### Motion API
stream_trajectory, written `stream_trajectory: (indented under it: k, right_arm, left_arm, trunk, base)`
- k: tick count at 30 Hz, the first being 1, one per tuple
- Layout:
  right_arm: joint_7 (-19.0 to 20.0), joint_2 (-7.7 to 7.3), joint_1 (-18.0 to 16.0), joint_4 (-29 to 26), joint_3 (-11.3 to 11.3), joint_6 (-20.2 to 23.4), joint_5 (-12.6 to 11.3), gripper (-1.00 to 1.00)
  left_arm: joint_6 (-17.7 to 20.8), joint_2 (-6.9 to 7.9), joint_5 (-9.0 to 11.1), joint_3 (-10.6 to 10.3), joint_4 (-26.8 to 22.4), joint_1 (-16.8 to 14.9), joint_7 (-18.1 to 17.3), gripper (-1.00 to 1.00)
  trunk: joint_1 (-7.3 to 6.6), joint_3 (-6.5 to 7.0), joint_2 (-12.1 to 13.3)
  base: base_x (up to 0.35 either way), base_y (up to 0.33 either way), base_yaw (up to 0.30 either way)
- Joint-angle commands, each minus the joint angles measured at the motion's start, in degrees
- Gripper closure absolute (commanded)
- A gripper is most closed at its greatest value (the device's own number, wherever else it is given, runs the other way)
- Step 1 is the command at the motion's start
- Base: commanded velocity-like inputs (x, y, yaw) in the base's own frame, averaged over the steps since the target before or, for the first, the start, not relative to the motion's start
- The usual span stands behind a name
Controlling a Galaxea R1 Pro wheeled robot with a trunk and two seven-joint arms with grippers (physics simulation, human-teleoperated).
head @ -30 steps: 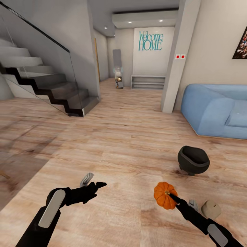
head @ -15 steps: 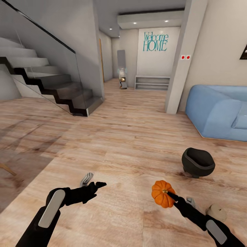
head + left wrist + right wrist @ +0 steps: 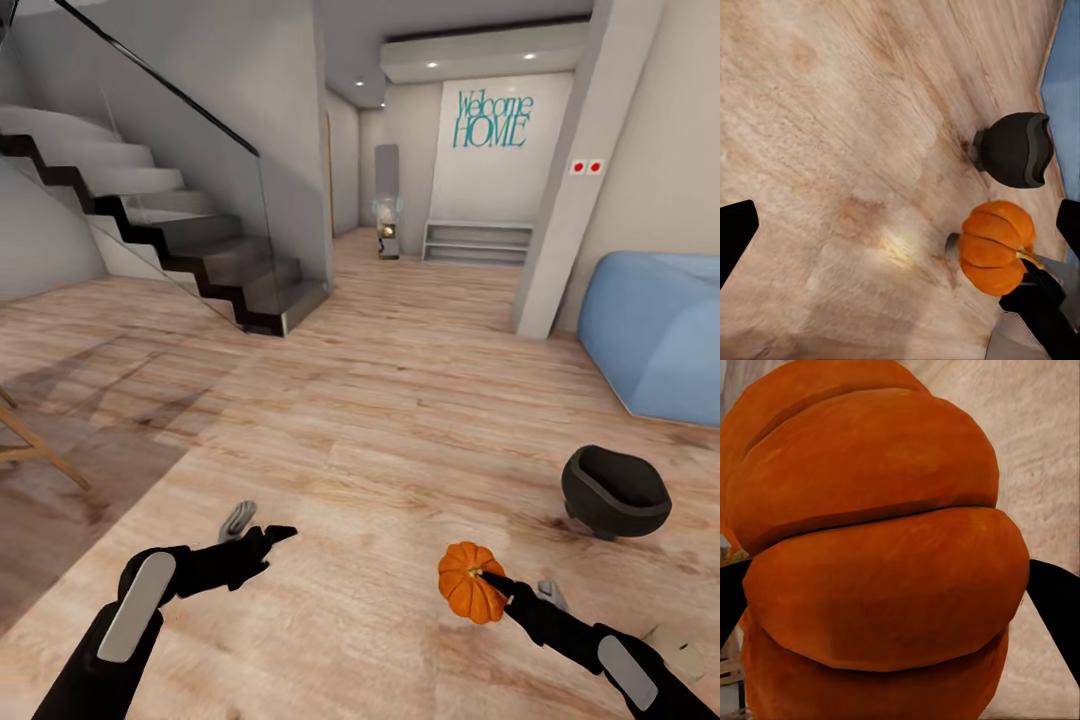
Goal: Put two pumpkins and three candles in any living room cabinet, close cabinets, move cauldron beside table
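My right tool [image 3: 492,583] grips a pumpkin [image 3: 468,581] above the floor, the cauldron [image 3: 614,490] nearby; my left tool [image 3: 262,535] hangs open, empty; I should carry steadily, grip firm, toward a cabinet.

cauldron [image 3: 614,491] right of pumpkin [image 3: 470,582], on floor [image 3: 380,420]

Open wooden floor [image 3: 400,420] is seen ahead, bounded by the cauldron [image 3: 614,491], sofa [image 3: 655,335] and staircase [image 3: 190,255].

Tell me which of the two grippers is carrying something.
The right gripper, shut on the orange ribbed pumpkin. The left gripper is open and holds nothing.
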Motion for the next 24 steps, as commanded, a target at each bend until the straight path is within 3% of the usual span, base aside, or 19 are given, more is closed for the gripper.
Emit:
stream_trajectory:
  k: [1, 4, 9, 11, 15, 17, 19, 24]
  right_arm:
    - [-0.1, -0.05, 0.0, -0.1, 0.1, 0.4, -0.6, 1.0]
    - [-0.1, -0.05, 0.0, -0.1, 0.1, 0.3, -0.5, 1.0]
    - [-0.2, -0.05, 0.0, -0.2, 0.2, 0.0, 0.0, 1.0]
    - [-0.3, 0.0, 0.0, -0.1, 0.2, -0.4, 1.6, 1.0]
    - [-0.1, 0.35, 0.0, -0.1, 0.1, -3.9, 8.5, 1.0]
    - [0.1, 0.27, 0.0, -0.1, 0.1, -6.7, 10.6, 1.0]
    - [0.2, 0.11, 0.0, 0.1, 0.1, -9.0, 11.7, 1.0]
    - [0.0, 0.25, 0.0, 0.3, 0.1, -10.2, 12.5, 1.0]
  left_arm:
    - [0.3, 0.13, 0.6, 2.0, 0.0, 0.0, 0.6, -1.0]
    - [0.4, 1.18, 0.6, 5.1, 0.1, 0.0, 0.6, -1.0]
    - [0.4, 3.01, 0.7, 6.4, 0.2, 0.0, 0.6, -1.0]
    - [0.4, 3.22, 0.7, 6.5, 0.2, 0.0, 0.6, -1.0]
    - [0.4, 3.35, 0.7, 6.5, 0.2, 0.0, 0.6, -1.0]
    - [0.4, 3.32, 0.6, 6.5, 0.2, 0.0, 0.6, -1.0]
    - [0.4, 3.3, 0.6, 6.5, 0.2, 0.0, 0.6, -1.0]
    - [0.4, 3.21, 0.6, 6.1, 0.2, 0.0, 0.6, -1.0]
  trunk:
    - [-0.24, 0.07, 0.4]
    - [-0.9, 0.41, 1.6]
    - [-1.99, 0.97, 3.6]
    - [-2.43, 1.19, 4.4]
    - [-3.31, 1.61, 6.0]
    - [-3.75, 1.82, 6.8]
    - [-4.19, 2.02, 7.6]
    - [-5.29, 2.63, 9.6]
  base:
    - [0.0, 0.0, 0.239]
    - [0.0, 0.0, 0.226]
    - [0.0, 0.0, 0.217]
    - [0.0, 0.0, 0.214]
    - [0.0, 0.0, 0.201]
    - [0.0, 0.0, 0.194]
    - [0.0, 0.0, 0.165]
    - [0.0, 0.0, 0.208]
